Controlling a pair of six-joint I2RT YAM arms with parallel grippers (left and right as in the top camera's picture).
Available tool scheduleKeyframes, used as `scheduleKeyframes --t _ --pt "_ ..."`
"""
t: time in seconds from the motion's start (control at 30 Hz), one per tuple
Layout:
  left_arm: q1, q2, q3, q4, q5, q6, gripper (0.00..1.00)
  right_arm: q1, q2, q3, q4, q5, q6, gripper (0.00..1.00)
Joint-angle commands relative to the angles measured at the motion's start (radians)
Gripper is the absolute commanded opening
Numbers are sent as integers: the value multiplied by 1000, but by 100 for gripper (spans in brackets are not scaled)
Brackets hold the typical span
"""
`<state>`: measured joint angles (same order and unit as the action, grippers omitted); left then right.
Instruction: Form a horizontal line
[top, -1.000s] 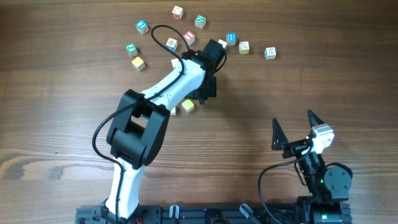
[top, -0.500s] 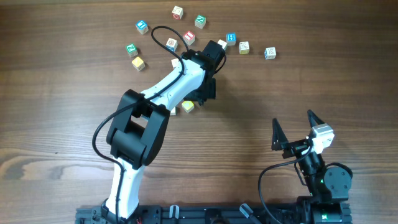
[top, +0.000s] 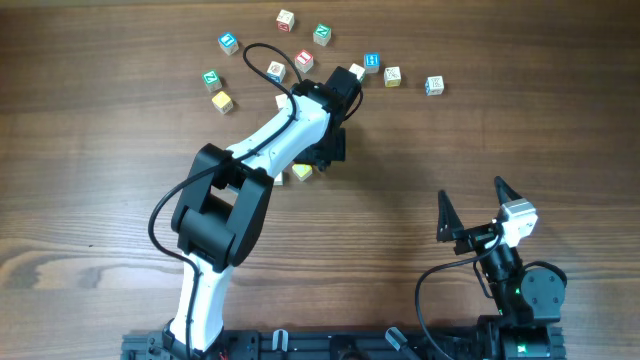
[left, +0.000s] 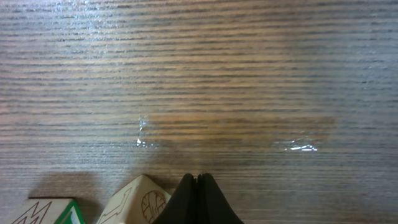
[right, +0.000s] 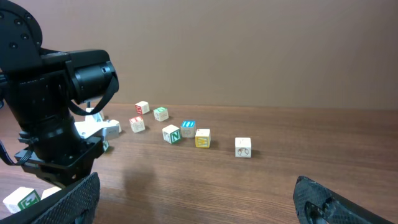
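Several lettered wooden blocks lie scattered across the far part of the table, among them a blue one (top: 372, 63) and a red one (top: 305, 59). My left gripper (top: 331, 150) (left: 198, 186) is shut and empty, low over the table. A cream block with a ball drawing (left: 140, 200) sits just left of its fingertips, and a green-lettered block (left: 57, 212) lies further left. In the overhead view these are the yellow-topped block (top: 302, 171) and a white block (top: 279, 178). My right gripper (top: 470, 192) is open and empty near the front right.
The left arm (top: 280, 130) lies diagonally across the middle and hides part of the block cluster. In the right wrist view a loose row of blocks (right: 186, 129) stands beyond the left arm (right: 56, 106). The table (top: 520, 130) is dark wood.
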<state>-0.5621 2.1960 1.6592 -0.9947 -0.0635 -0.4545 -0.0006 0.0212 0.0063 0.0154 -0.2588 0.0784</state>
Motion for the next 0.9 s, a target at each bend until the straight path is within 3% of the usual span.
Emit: scheduleKeyframes --t 0.0,0.87 --pt "-3 11 -6 -18 -40 3 4 5 -7 -1 6 -9 3 100" --pt "-3 11 -6 -150 -40 32 5 5 -7 -1 6 -9 3 100"
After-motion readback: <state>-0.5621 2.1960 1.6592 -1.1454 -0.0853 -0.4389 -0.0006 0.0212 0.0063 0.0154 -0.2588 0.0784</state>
